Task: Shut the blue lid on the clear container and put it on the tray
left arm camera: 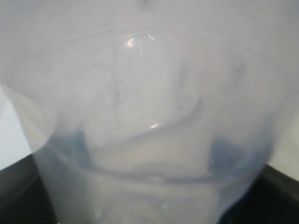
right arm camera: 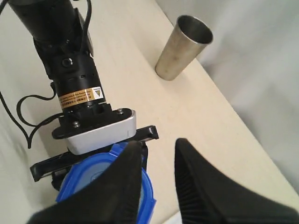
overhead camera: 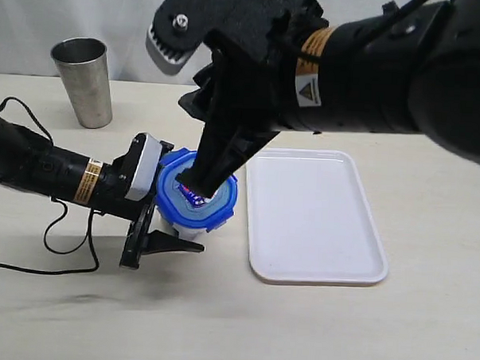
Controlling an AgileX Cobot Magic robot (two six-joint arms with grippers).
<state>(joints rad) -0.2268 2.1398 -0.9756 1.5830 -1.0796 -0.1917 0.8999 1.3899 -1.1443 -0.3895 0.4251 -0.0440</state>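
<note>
Just left of the tray (overhead camera: 317, 231), the clear container (left arm camera: 149, 116) is held tilted above the surface (overhead camera: 218, 322), pinched by the left fingers (overhead camera: 169, 242). The right fingers (right arm camera: 196, 182), slightly spread and empty, bear on the blue lid (overhead camera: 225, 202). Off-centre pressure could tip the container or leave flaps unlatched.

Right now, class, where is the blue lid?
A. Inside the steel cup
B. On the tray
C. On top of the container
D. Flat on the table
C: the lid sits on the mouth of the container, beside the tray and well apart from the cup.
</note>
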